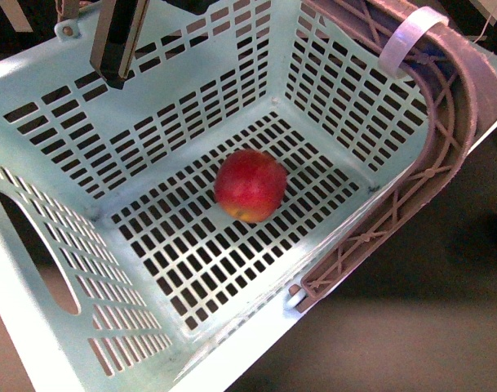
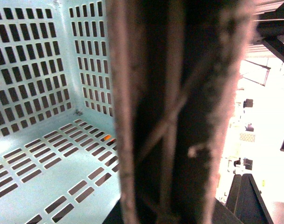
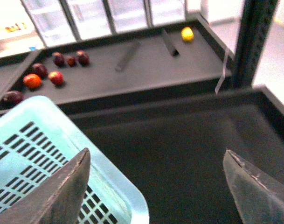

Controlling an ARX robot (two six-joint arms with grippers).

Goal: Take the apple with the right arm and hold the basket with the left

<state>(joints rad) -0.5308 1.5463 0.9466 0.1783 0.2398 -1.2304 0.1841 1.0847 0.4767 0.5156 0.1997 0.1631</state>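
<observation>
One round, glossy red apple (image 1: 250,186) lies on the slotted floor of the large pale mint-green plastic basket (image 1: 232,359), near the middle and clear of every wall, its small yellow-orange patch turned toward the camera.

I judge the apple firm and moderately heavy, with slick skin that could slide between hard fingers and bruise under a hard squeeze. Being round, it may roll on the floor if nudged. The safest hold looks to be from above, across its widest part, pads on opposite sides.

The basket seems light and somewhat flexible, so it could shift unless steadied. Its brownish-mauve lattice swing handle (image 1: 448,139), with a white band (image 1: 411,39), leans along the right wall.

The right tool (image 3: 155,154) stands wide apart and empty, over the dark desk (image 3: 188,140) just outside a basket corner. The apple does not show in its view. Beyond lie several dark red-purple fruits, a couple of orange-red ones and a small yellow one.

The left tool (image 1: 117,75) reaches down at the far wall's rim, its upper part cut off. Blurred lattice fills the left wrist view, so I cannot tell whether this tool is closed on anything. An orange sliver at the front view's right edge is too cropped to name.
</observation>
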